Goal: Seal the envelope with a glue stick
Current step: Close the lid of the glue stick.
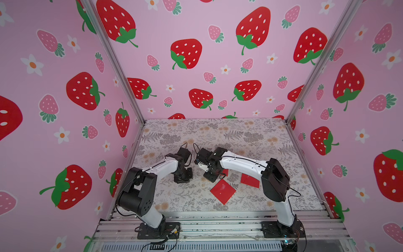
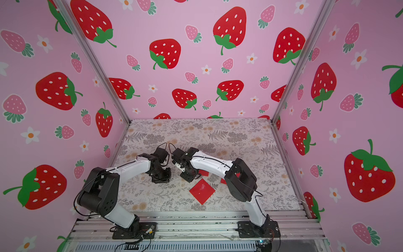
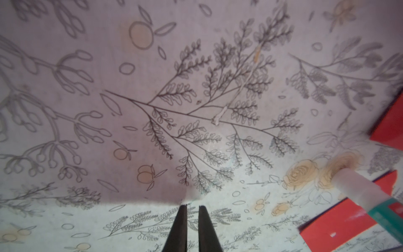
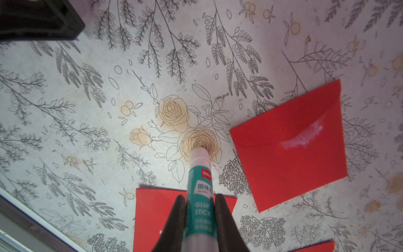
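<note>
Our right gripper (image 4: 200, 196) clamped on the glue stick (image 4: 199, 172)
We see its tip over a printed rose (image 4: 199, 141) on the table (image 4: 87, 122) (touching or not, we cannot tell), just beside a red envelope (image 4: 290, 157) smeared white at its flap; a second envelope (image 4: 152, 213) lies beneath the fingers; left gripper (image 3: 193, 207) pinched nearly together, empty

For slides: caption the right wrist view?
Right gripper holds glue stick pointed at floral mat, white-smeared red envelope alongside.
</note>
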